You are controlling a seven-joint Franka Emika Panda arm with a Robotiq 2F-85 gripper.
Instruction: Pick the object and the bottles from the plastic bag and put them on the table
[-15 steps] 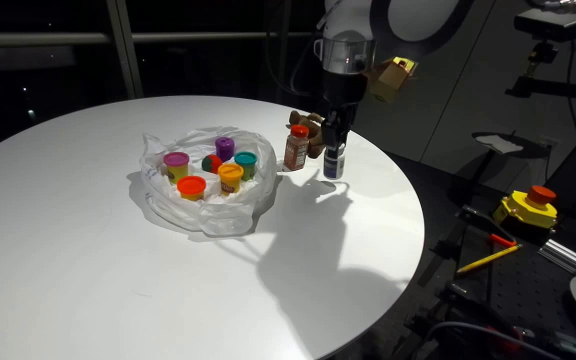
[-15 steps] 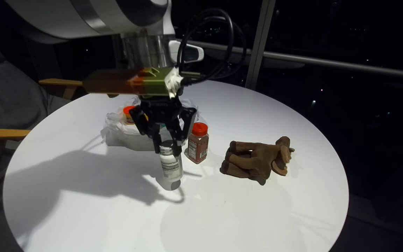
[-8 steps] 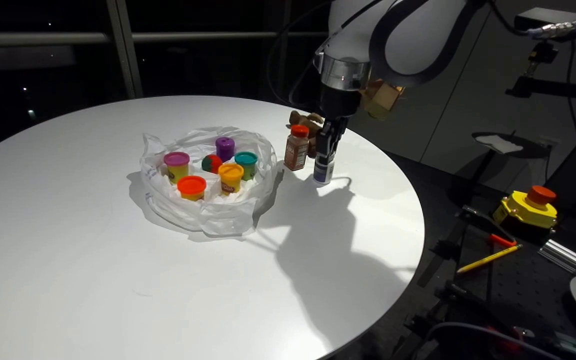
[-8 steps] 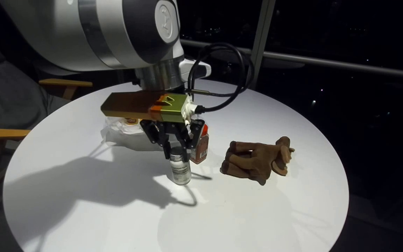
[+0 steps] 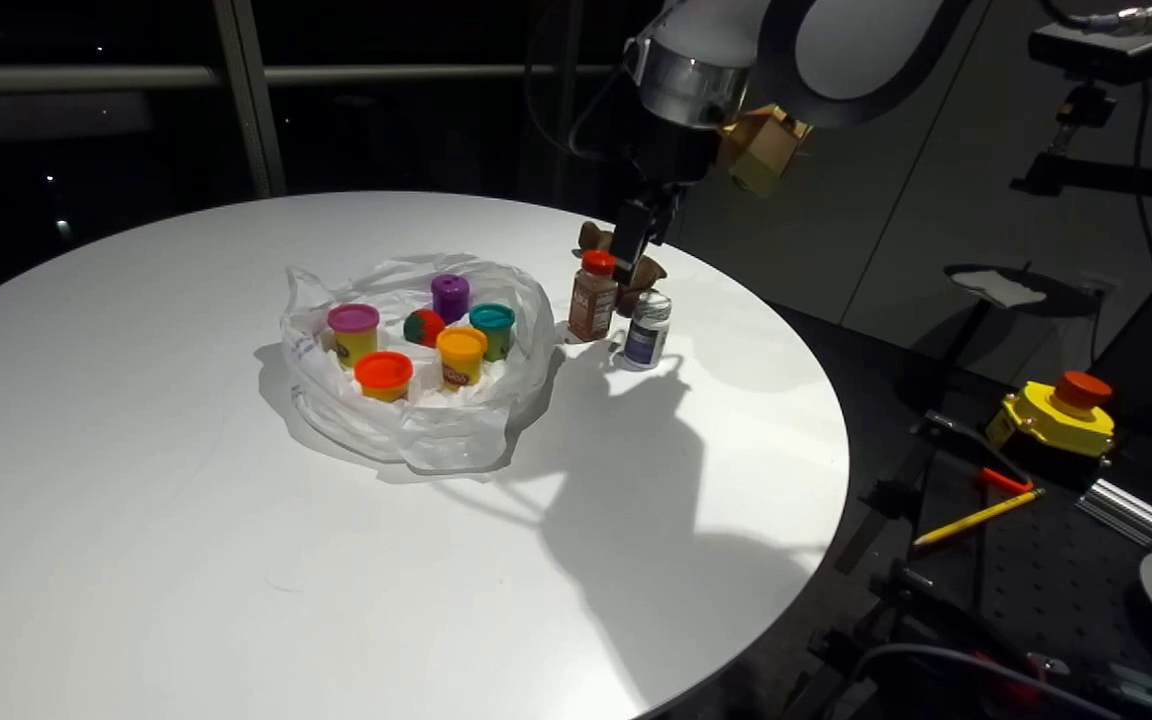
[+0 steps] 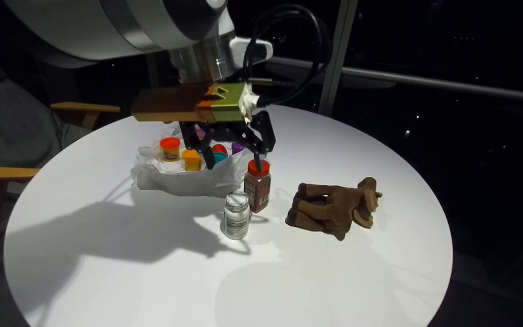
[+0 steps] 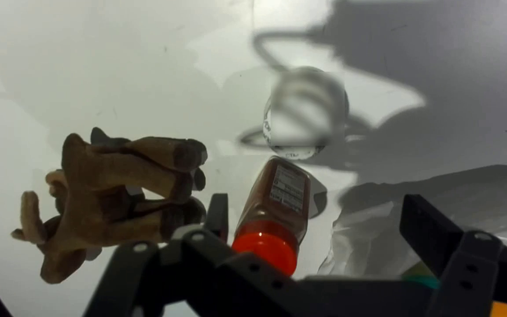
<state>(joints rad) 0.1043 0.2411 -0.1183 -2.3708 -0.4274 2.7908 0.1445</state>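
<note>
Gripper, black and two-fingered: hangs in the air, fingers pointing down and spread wide, a broad gap between them.
Red-capped clear bottle, square-sided, reddish-brown inside: upright, closest to the gripper; in the wrist view its cap shows near the finger on the left. Whether finger and cap touch cannot be told.
White round bottle with a dark blue label: upright, just beside the red-capped clear bottle, on its right in an exterior view; contact between the two cannot be told. Its top is blurred in the wrist view.
Brown antlered animal figure, lumpy, with lighter tan parts: lies on its side, right of both bottles in an exterior view, legs towards them.
Whitish plastic bag, thin, wrinkled, translucent: spread open, left of both bottles in an exterior view.
Inside the bag: stubby pink-lidded tub on the left, orange-red-lidded tub nearest, yellow-lidded tub near right, teal-lidded tub far right, purple container farthest, red-and-green ball in the middle.
Table, large, round, white-topped: under bottles, figure and bag.
Beyond the table: yellow box with a red button and yellow pencil, right in an exterior view; grey chair with wooden arms, left in an exterior view.
</note>
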